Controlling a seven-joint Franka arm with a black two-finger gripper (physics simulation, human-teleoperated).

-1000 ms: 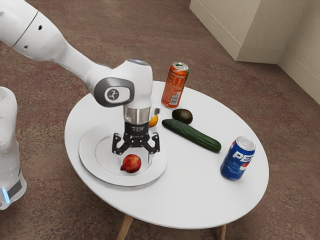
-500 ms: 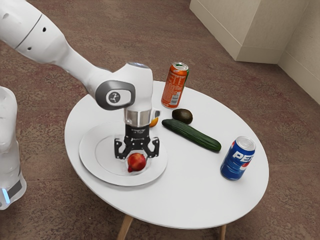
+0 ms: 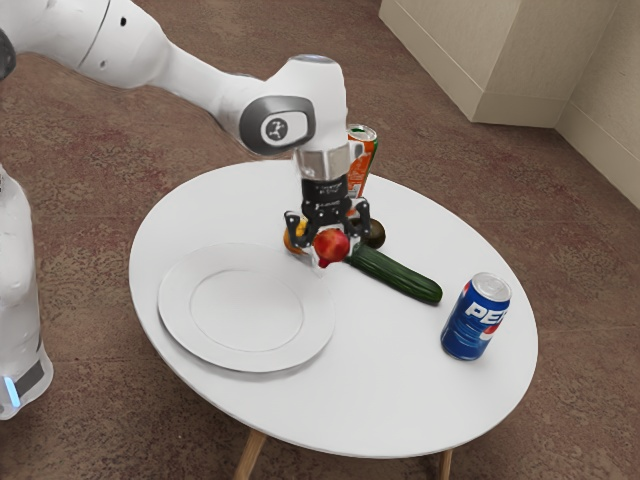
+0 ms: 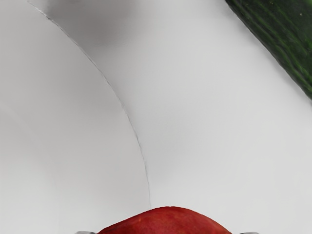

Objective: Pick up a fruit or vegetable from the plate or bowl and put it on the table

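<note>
Reddish-brown mottled flooring (image 3: 80, 140) and beige walls (image 3: 435, 50) frame a round white table (image 3: 400, 400) on wooden legs (image 3: 250, 455), where a white robot arm (image 3: 180, 75) reaches in from the exterior view's left. Its black 2-finger end effector (image 3: 330, 254) points downward, its fingers parted only by the width of a round red fruit (image 3: 332, 243), which they clasp from 2 sides. Raised above the table, the fruit hangs near the edge of a round white plate (image 3: 185, 335), on the side toward a long dark green cucumber (image 3: 400, 276). From the wrist view, the fruit's red skin shows between the 2 fingertips, with the plate's curved rim and the cucumber lower down on opposite sides of a stretch of white tabletop.

Behind the end effector, in the exterior view, sit a partly hidden orange-yellow fruit (image 3: 293, 236) and, toward the view's right, a dark brown, smooth-skinned avocado (image 3: 376, 233). Farther back stands an upright orange metal can (image 3: 360, 180) with green markings, partly covered by the arm. Toward the view's right, just beyond the cucumber's near end, stands a blue metal Pepsi can (image 3: 470, 325), upright on the table.
</note>
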